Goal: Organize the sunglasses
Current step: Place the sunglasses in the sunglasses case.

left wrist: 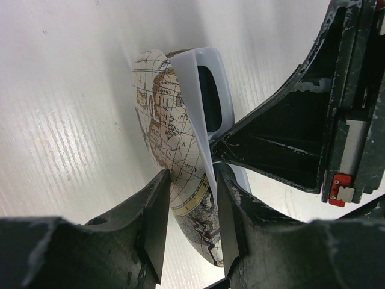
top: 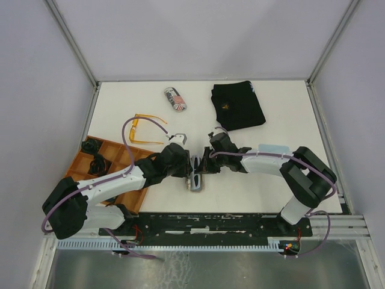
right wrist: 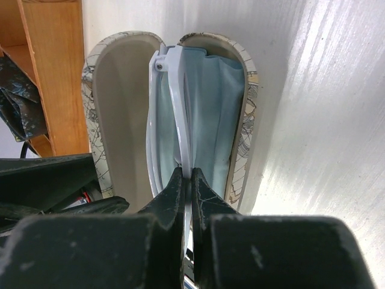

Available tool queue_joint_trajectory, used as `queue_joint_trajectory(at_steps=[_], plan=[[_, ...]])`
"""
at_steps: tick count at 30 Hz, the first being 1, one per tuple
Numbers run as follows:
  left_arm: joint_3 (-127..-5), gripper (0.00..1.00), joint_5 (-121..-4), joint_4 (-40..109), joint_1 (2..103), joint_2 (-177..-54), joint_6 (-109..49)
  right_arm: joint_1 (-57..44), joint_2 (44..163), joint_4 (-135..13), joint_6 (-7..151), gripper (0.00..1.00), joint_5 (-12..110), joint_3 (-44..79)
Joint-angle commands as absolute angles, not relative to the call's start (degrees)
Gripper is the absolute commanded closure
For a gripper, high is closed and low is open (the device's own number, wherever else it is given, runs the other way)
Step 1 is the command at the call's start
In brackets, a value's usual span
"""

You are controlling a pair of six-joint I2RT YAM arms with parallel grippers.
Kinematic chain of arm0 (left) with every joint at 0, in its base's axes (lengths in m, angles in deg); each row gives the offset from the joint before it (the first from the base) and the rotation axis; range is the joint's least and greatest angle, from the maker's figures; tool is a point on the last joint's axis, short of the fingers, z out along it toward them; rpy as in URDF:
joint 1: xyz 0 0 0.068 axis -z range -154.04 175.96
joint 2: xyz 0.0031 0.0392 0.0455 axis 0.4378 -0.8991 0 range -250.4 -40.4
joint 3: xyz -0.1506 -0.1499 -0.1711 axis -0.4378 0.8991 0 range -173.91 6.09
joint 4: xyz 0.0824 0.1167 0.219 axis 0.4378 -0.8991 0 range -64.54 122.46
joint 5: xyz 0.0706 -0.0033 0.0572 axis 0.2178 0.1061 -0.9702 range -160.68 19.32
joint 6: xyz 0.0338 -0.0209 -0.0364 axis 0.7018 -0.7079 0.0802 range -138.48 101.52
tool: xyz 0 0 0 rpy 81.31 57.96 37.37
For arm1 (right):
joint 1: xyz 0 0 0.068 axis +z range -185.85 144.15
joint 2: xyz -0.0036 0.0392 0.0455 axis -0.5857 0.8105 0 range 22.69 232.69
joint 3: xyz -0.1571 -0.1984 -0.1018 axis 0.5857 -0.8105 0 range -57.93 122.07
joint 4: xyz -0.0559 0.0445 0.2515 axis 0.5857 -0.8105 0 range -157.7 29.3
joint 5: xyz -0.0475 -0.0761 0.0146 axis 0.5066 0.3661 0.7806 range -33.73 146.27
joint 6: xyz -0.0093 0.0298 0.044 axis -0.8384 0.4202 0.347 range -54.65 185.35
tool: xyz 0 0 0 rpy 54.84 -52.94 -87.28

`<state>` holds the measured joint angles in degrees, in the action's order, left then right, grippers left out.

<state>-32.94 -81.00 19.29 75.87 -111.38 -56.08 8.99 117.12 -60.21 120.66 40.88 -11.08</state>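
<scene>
Two holds: my right gripper (right wrist: 190,176) is pinching the light, brittle white sunglasses (right wrist: 174,114) by the frame; my left gripper (left wrist: 191,180), half-spread, is clamping the case (left wrist: 162,120).

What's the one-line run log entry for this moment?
right jaws: shut on white sunglasses in open map-print case | left jaws: gripping case shell | orange sunglasses: on table

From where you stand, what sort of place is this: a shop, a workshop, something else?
Most likely a robotics lab test cell: a white table boxed in by plain grey panels, two white-and-black robot arms bolted at its near edge, and staged props like translucent orange sunglasses.
</scene>
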Motion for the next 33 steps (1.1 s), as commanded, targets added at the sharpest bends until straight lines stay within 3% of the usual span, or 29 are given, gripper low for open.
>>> queue_joint_trajectory(at_steps=[1, 22, 33], plan=[[-34.08, 0.57, -80.92, 21.52, 76.12, -110.96, -57.49, 8.98, 117.93, -57.47, 120.9, 1.0, 40.01, -8.41], [-33.55, 0.57, -80.43, 21.56, 76.12, -110.03, -57.53, 8.97, 124.05, -54.73, 121.1, 1.0, 38.26, -7.39], [-33.21, 0.57, -80.63, 21.44, 76.14, -109.92, -57.42, 8.97, 121.92, -60.76, 116.88, 0.87, 39.71, -4.96]])
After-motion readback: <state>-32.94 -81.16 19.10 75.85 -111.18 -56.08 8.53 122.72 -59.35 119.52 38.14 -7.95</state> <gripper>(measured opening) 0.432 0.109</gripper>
